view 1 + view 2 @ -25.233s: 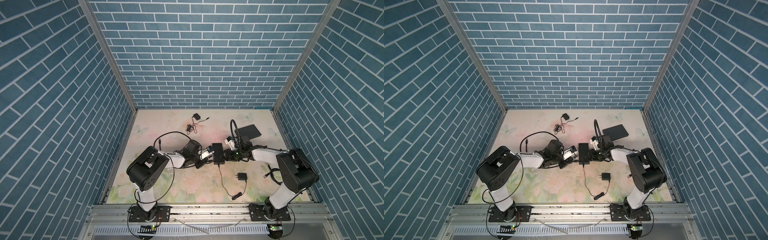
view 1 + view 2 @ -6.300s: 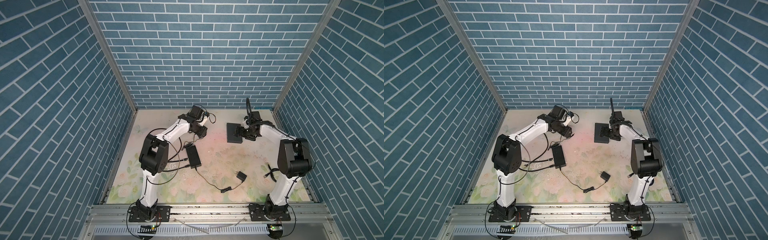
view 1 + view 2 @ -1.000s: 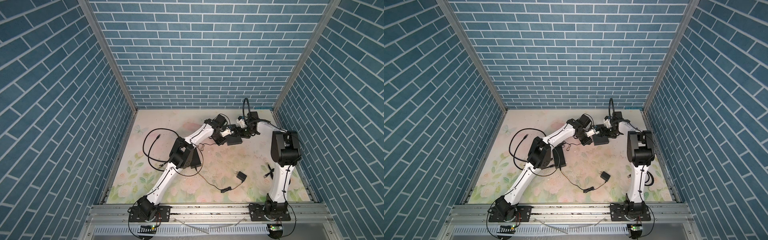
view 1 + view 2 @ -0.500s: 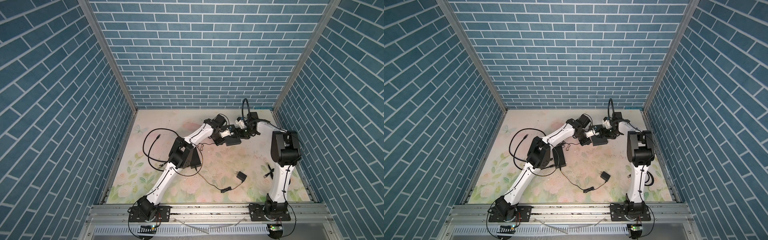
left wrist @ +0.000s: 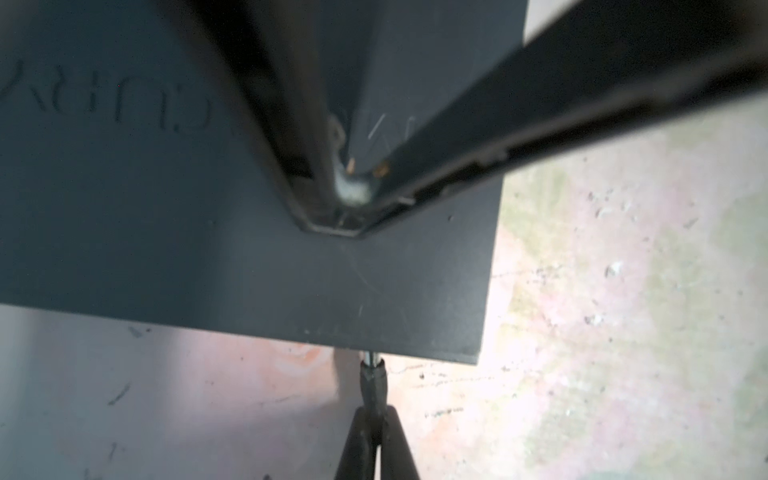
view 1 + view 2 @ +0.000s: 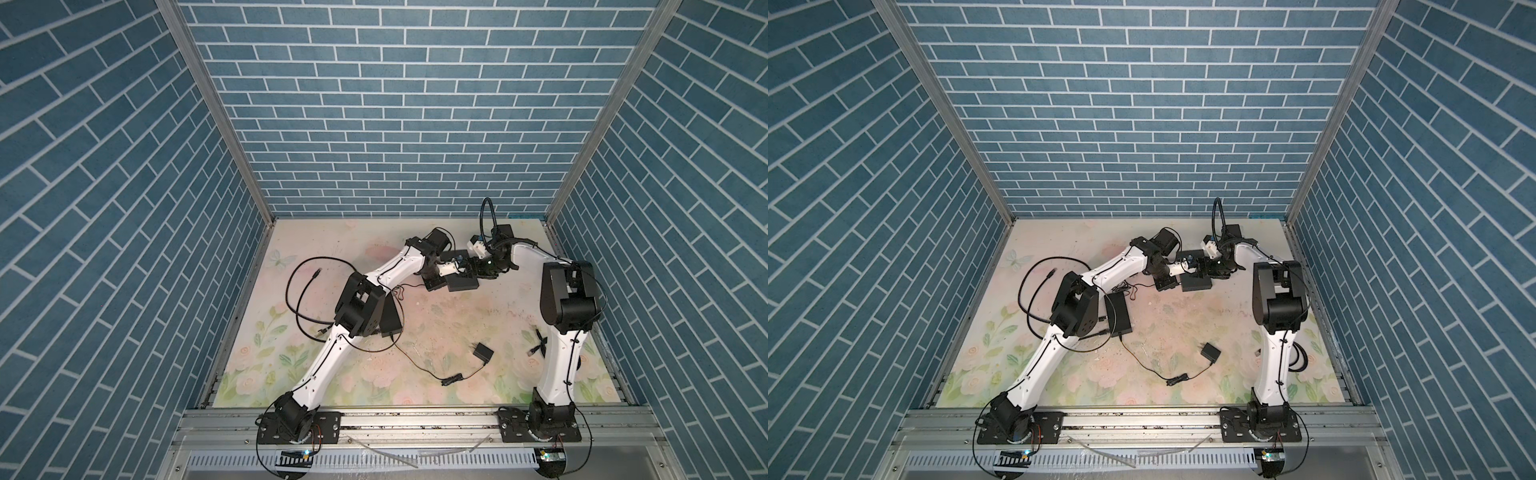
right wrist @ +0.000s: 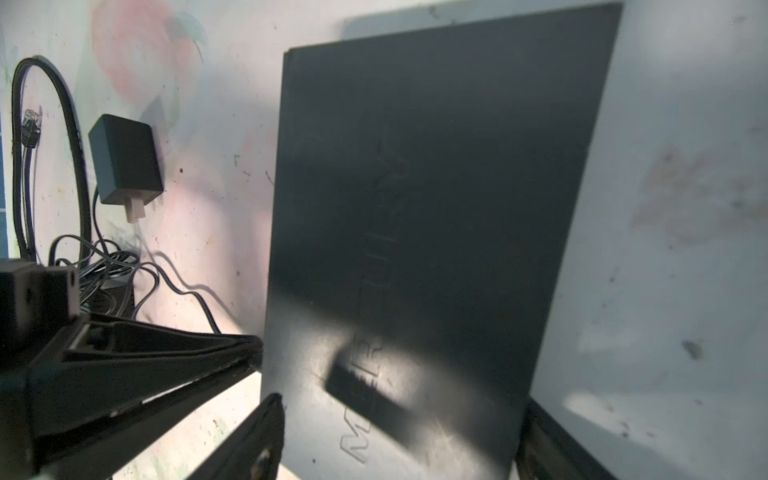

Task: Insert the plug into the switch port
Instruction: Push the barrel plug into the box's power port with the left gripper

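Observation:
The switch (image 6: pixel 463 284) (image 6: pixel 1196 284) is a flat black box lying on the floral mat at the back centre. My right gripper (image 7: pixel 399 407) (image 6: pixel 478 276) straddles its near end, one finger against each long side, so the jaws stand wide and are shut on it. My left gripper (image 5: pixel 374 415) (image 6: pixel 463 275) is shut on the plug (image 5: pixel 372 378), a thin black barrel. The plug's metal tip meets the side edge of the switch (image 5: pixel 249 270). The port itself is hidden under that edge. In the right wrist view the left fingers (image 7: pixel 166 345) reach the switch (image 7: pixel 436 208) from the side.
The plug's black adapter (image 7: pixel 124 162) and tangled thin wire (image 7: pixel 108 266) lie just beyond the left gripper. A second black box (image 6: pixel 390 316) sits by the left elbow, wired to another adapter (image 6: pixel 482 355). A looped network cable (image 6: pixel 307 282) lies at the left. Brick walls enclose the mat.
Both grippers and the switch moved slightly left in the last second. Six seconds ago the two grippers were apart; since then the left one has come across to the switch, which has shifted slightly forward.

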### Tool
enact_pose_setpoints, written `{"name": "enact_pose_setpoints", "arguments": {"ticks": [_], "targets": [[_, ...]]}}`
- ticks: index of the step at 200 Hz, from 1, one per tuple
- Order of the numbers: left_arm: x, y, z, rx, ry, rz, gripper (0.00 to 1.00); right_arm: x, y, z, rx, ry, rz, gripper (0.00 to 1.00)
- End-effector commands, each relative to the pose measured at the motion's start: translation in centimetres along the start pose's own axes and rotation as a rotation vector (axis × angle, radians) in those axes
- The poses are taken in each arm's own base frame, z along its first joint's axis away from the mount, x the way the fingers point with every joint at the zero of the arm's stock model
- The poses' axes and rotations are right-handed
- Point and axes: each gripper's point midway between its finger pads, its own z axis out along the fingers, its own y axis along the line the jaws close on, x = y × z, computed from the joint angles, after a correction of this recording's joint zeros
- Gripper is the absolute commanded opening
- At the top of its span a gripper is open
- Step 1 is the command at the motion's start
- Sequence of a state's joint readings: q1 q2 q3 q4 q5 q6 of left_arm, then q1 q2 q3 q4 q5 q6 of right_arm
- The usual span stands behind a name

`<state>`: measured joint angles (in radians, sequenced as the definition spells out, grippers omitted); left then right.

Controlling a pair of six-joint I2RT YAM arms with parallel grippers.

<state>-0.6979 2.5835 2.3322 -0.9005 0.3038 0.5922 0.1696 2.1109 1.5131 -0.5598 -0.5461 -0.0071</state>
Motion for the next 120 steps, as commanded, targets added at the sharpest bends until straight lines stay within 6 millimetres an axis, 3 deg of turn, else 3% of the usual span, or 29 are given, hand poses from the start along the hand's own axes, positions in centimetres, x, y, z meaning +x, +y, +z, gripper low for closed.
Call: {"name": "enact_pose_setpoints", "arguments": {"ticks": [1, 38, 120], "targets": [[-0.1, -1.1, 0.5, 0.008, 0.008, 0.084, 0.03, 3.7, 3.1, 2.2, -0.085, 0.152, 0.001, 0.84], [0.1, -2.0, 0.1, 0.048, 0.023, 0.144, 0.03, 3.7, 3.3, 2.2, -0.084, 0.150, -0.007, 0.83], [-0.9, -2.3, -0.1, 0.030, 0.018, 0.155, 0.03, 4.4, 5.6, 2.4, -0.168, 0.136, -0.025, 0.83]]}}
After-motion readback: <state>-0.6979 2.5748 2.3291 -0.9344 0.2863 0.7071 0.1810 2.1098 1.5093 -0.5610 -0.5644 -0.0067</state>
